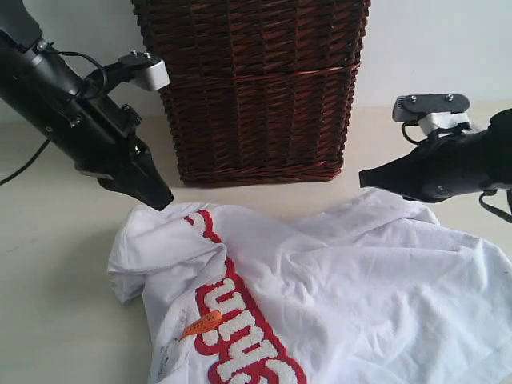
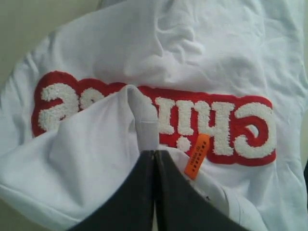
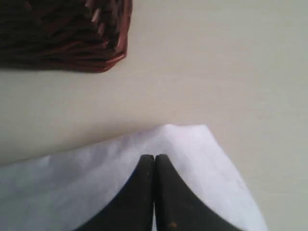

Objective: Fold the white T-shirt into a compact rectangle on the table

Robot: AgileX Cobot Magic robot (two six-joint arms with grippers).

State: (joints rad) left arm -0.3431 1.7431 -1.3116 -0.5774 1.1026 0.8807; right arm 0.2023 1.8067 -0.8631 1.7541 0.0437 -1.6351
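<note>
White T-shirt (image 1: 344,272) lies rumpled, lettering up, on table (image 1: 56,280) before wicker basket (image 1: 256,88). Left fingers (image 2: 130,202) closed above cloth ridge; right fingers (image 3: 134,197) closed at shirt corner, hold unclear. Grasp step; next likely calls for level lift, even fold.

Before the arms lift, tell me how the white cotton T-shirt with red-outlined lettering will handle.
Probably floppy: the white cotton T-shirt lies rumpled. Likely light: thin cloth, soft creases. Unheld parts may trail on the pale beige table.
</note>
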